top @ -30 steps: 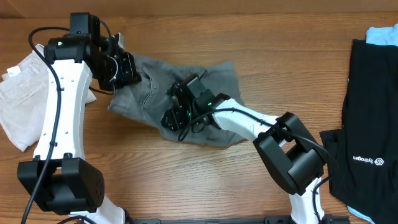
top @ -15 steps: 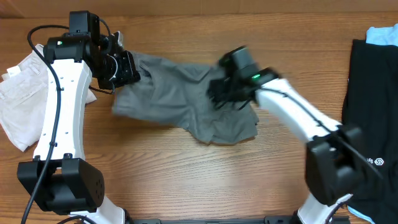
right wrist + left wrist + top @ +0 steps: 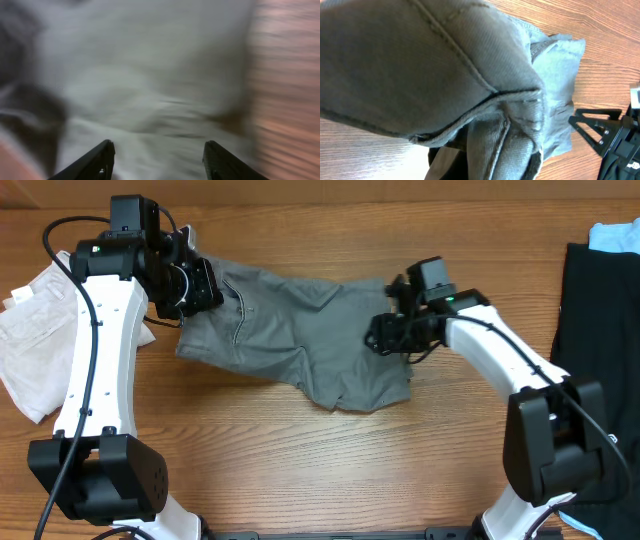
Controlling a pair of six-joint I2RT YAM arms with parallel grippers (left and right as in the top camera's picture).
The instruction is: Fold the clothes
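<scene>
While my left claw (image 3: 204,286) is clamped on a bunched edge of the grey shorts (image 3: 300,345), my right claw (image 3: 381,336) hangs wide and empty right above them.

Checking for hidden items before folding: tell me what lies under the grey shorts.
Bare wooden table shows around the grey shorts, so they lie on it. The wood directly beneath, and anything flat there, is covered.

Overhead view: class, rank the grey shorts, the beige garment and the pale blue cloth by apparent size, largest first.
1. grey shorts
2. beige garment, partly hidden
3. pale blue cloth, cut off by the frame
</scene>
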